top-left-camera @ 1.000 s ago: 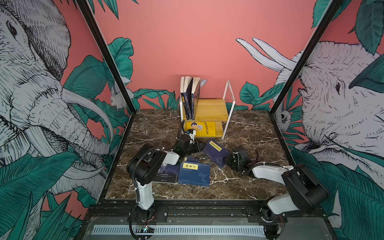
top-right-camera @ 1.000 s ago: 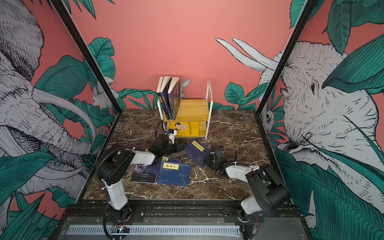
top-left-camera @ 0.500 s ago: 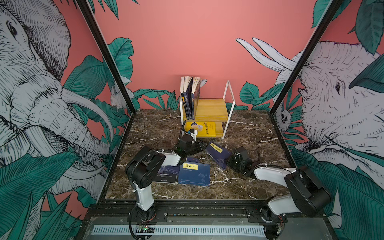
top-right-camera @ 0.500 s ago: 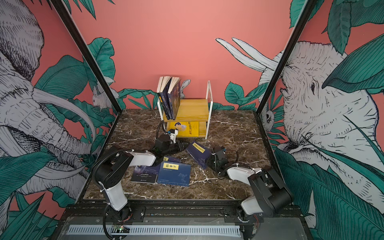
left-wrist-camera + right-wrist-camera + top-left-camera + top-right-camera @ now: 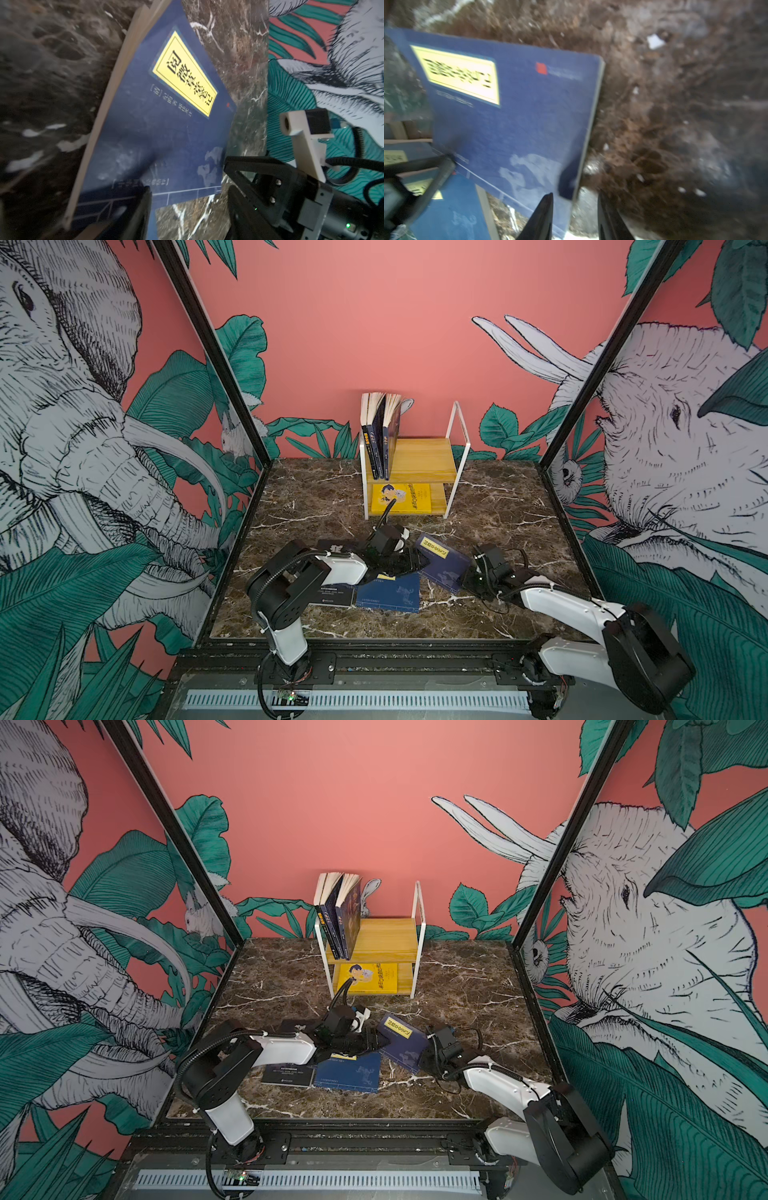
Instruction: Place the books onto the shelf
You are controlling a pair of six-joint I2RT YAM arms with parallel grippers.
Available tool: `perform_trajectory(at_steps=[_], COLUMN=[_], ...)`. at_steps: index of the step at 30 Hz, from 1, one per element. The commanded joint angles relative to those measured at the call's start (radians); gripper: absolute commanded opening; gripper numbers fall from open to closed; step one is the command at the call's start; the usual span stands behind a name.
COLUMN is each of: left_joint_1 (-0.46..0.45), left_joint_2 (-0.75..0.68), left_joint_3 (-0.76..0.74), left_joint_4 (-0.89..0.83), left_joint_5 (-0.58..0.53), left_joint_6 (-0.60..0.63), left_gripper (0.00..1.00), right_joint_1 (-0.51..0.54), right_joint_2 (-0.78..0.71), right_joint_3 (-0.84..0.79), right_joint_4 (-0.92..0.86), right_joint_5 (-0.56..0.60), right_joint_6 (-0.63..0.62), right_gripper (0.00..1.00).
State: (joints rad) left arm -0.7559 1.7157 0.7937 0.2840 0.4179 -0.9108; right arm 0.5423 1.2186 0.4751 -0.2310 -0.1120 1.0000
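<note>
At mid-frame, the tilted navy book [image 5: 441, 568] stretches upper-left from the right gripper [image 5: 465, 583], jaws half-parted astride its corner, grip unclear.

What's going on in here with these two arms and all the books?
Two robot arms are shelving books. Both meet at a tilted navy paperback with a yellow label: the left gripper touches one edge, the right gripper straddles a corner with open jaws. Three books stand on the small wooden shelf; more books lie flat on the marble table.
</note>
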Motion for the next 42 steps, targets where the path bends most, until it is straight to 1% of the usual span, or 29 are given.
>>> perform_trajectory(at_steps=[1,3,8,10,13,16,19,23,27,30,35,36,42], left_joint_1=[0.047,0.092,0.134,0.137,0.132,0.119,0.109,0.104,0.096,0.077,0.061,0.030,0.015], left_joint_2=[-0.078,-0.087,-0.104,-0.077,-0.012,0.029,0.068,0.129,0.181,0.179,0.093,0.078,0.029], left_joint_3=[0.056,0.057,0.084,0.090,0.112,0.129,0.128,0.159,0.185,0.185,0.130,0.123,0.123], left_joint_4=[-0.241,-0.217,-0.223,-0.220,-0.202,-0.209,-0.175,-0.193,-0.200,-0.190,-0.164,-0.155,-0.076], left_joint_5=[-0.079,-0.078,-0.086,-0.096,-0.064,-0.056,-0.028,-0.023,0.021,0.055,0.037,0.041,0.091], left_joint_6=[0.147,0.147,0.211,0.220,0.244,0.273,0.261,0.251,0.218,0.194,0.138,0.120,-0.017], left_gripper=[0.70,0.72,0.74,0.74,0.72,0.71,0.71,0.70,0.63,0.58,0.50,0.49,0.45], right_joint_1=[0.001,0.002,0.003,0.003,0.002,-0.001,-0.005,-0.010,-0.011,-0.010,-0.010,-0.011,-0.011], right_joint_2=[0.022,0.032,0.018,0.021,0.046,0.079,0.102,0.135,0.158,0.181,0.227,0.234,0.260], right_joint_3=[0.028,0.042,0.047,0.051,0.070,0.086,0.090,0.103,0.120,0.134,0.163,0.169,0.179], right_joint_4=[-0.076,-0.090,-0.086,-0.076,-0.076,-0.067,-0.044,-0.021,-0.022,-0.014,0.007,0.009,0.034], right_joint_5=[0.012,0.018,0.042,0.050,0.061,0.065,0.071,0.067,0.067,0.057,0.022,0.016,-0.007], right_joint_6=[-0.030,-0.032,-0.026,-0.026,-0.037,-0.045,-0.047,-0.056,-0.070,-0.078,-0.093,-0.096,-0.095], right_gripper=[0.38,0.38,0.38,0.38,0.38,0.38,0.38,0.38,0.38,0.37,0.38,0.38,0.37])
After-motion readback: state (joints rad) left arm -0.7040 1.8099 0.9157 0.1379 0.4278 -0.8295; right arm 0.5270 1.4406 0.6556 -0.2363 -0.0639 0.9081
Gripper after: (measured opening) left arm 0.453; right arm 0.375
